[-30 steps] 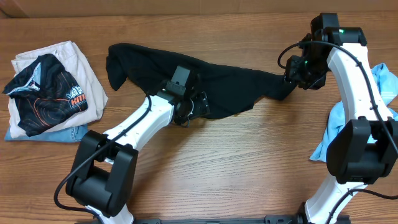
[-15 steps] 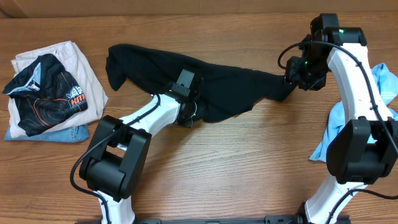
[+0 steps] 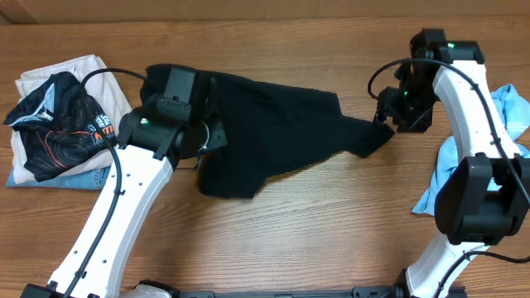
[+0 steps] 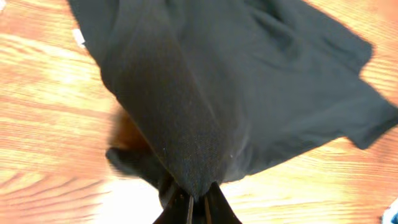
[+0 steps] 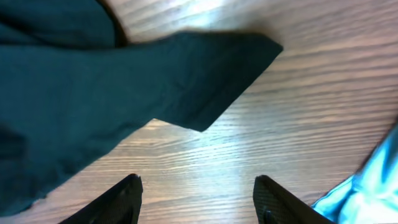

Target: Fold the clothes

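A black garment (image 3: 286,124) lies spread across the middle of the table, with one fold hanging toward the front. My left gripper (image 3: 209,138) is at its left part, shut on a pinch of the black cloth (image 4: 205,124); in the left wrist view the fabric runs taut into the closed fingertips (image 4: 189,208). My right gripper (image 3: 387,116) stands open just above the garment's right sleeve tip (image 5: 211,68), which lies flat on the wood, clear of both fingers (image 5: 127,193).
A pile of clothes sits at the far left: a beige garment (image 3: 99,83), a black printed shirt (image 3: 58,124), a denim piece (image 3: 91,178). A light blue cloth (image 3: 509,112) lies at the right edge beside the right arm, also showing as blue cloth (image 5: 367,186).
The left gripper closed on the black garment and swung left, dragging the cloth and bunching it. The right gripper stayed open above the sleeve, which still lies on the table.
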`<action>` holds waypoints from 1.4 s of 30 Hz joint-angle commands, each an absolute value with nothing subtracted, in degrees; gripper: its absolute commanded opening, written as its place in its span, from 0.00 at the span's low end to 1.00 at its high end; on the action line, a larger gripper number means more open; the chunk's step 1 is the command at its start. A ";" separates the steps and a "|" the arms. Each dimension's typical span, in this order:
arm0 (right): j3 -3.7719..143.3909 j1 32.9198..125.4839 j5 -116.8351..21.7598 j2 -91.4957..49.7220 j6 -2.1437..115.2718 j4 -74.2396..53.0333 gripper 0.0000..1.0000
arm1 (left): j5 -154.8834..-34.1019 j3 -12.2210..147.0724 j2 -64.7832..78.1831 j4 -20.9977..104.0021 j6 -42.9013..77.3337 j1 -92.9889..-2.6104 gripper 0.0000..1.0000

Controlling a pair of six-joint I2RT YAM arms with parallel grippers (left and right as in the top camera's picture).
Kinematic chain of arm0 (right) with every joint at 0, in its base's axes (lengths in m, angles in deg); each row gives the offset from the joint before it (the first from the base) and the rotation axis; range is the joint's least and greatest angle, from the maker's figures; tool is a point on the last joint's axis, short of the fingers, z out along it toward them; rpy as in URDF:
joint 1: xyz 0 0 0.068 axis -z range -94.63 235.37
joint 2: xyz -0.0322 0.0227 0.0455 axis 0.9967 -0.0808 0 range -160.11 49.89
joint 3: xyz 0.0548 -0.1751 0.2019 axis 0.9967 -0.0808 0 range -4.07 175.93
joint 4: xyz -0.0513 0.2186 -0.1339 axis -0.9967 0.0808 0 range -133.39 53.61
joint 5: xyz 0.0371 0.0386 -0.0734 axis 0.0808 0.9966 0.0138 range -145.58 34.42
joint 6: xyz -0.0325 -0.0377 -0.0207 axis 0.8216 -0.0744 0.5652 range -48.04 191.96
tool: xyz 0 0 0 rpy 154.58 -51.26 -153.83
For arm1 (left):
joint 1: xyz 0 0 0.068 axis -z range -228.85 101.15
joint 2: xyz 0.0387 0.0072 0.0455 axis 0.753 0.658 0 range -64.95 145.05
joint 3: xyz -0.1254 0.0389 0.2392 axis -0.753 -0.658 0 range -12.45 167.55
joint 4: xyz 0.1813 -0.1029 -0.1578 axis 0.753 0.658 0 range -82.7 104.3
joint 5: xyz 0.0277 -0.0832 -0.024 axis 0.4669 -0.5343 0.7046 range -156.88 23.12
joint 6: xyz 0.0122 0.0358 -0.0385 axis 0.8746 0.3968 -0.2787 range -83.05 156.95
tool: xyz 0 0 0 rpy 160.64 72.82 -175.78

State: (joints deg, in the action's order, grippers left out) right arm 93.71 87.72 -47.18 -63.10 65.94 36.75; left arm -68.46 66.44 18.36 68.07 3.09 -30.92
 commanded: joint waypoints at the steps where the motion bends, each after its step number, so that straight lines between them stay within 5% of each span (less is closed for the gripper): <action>1: 88.51 87.56 -46.28 -61.33 65.96 33.45 0.61 | -63.17 66.46 18.89 70.36 5.25 -31.64 0.04; 13: 73.08 87.63 -48.01 -61.44 53.90 5.28 0.58 | -49.95 66.44 18.93 77.36 5.03 -32.34 0.04; 22: 68.47 87.67 -48.49 -61.44 46.23 0.80 0.57 | -49.93 66.44 18.95 76.90 5.05 -32.34 0.12; 35: 68.47 87.67 -49.52 -61.44 46.44 2.52 0.57 | -46.34 66.40 22.67 60.53 5.32 -32.38 0.05; 42: 68.47 87.67 -49.52 -61.44 46.64 3.05 0.57 | -47.00 66.40 36.65 49.36 8.83 -32.38 0.28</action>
State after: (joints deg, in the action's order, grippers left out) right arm 69.36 87.63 -48.58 -62.88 46.71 2.83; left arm -47.96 66.33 31.08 53.23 5.18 -32.03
